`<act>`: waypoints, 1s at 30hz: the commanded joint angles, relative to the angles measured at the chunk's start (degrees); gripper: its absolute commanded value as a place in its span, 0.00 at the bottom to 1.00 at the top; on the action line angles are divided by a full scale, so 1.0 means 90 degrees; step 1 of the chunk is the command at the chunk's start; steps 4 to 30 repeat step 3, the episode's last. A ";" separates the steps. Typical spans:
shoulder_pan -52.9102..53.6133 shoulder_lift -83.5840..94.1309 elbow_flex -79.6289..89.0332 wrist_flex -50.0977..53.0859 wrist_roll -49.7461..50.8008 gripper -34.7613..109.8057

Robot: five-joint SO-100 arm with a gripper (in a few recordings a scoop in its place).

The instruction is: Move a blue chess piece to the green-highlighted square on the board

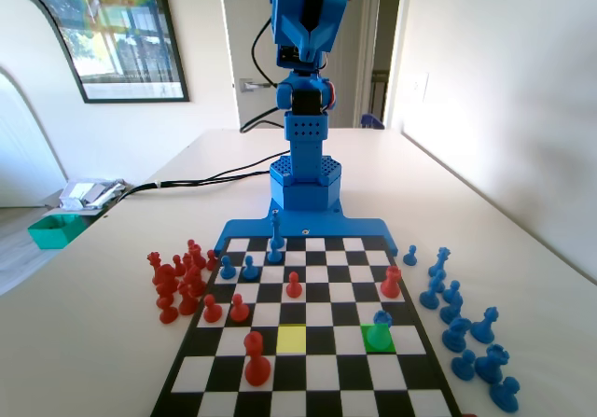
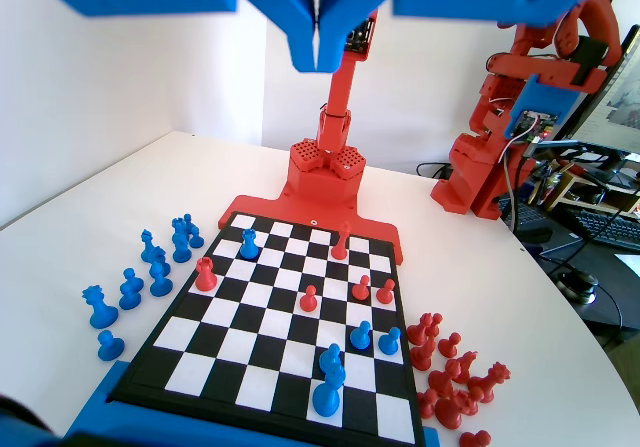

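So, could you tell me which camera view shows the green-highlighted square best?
The fixed view: the green-highlighted square is bright there, with the blue chess piece on it. In the wrist view that pawn stands on a square that looks plain.

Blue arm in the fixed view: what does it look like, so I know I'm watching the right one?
The blue arm is all-blue plastic, blocky segments on a perforated hexagonal base, with black cables trailing off left. In the wrist view its gripper shows two flat blue jaws tapering to a point, pressed together.
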 commanded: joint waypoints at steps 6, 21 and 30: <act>0.0059 0.0020 0.0010 -0.0107 0.0020 0.25; 0.0059 0.0020 0.0010 -0.0107 0.0020 0.25; 0.0059 0.0020 0.0010 -0.0107 0.0020 0.25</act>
